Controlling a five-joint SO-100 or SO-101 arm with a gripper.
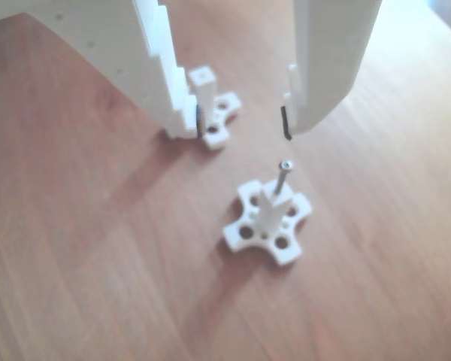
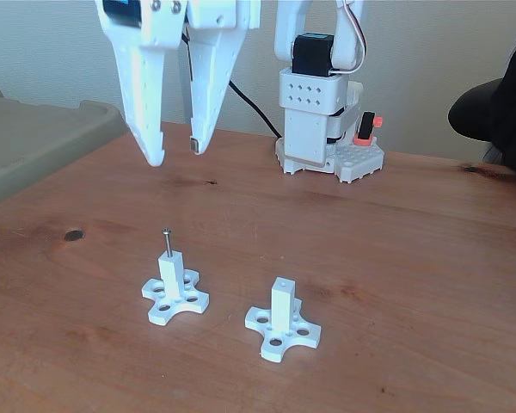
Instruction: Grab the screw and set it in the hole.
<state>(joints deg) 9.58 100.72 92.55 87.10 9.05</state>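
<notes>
Wooden bench (image 2: 396, 258): screw (image 2: 167, 242) stands in left post; gripper (image 2: 175, 153) above, fingers (image 2: 154, 146) parted, empty. Descend straight, pinch under head.

Soft daylight; other view blurred, washed-out; fixed view sharp.

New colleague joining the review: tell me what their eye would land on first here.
First, the big white open gripper hanging high over the wooden table. Next, the silver screw standing upright in the left post in the fixed view, directly below the fingers. To its right, the second post has an empty hole.
</notes>
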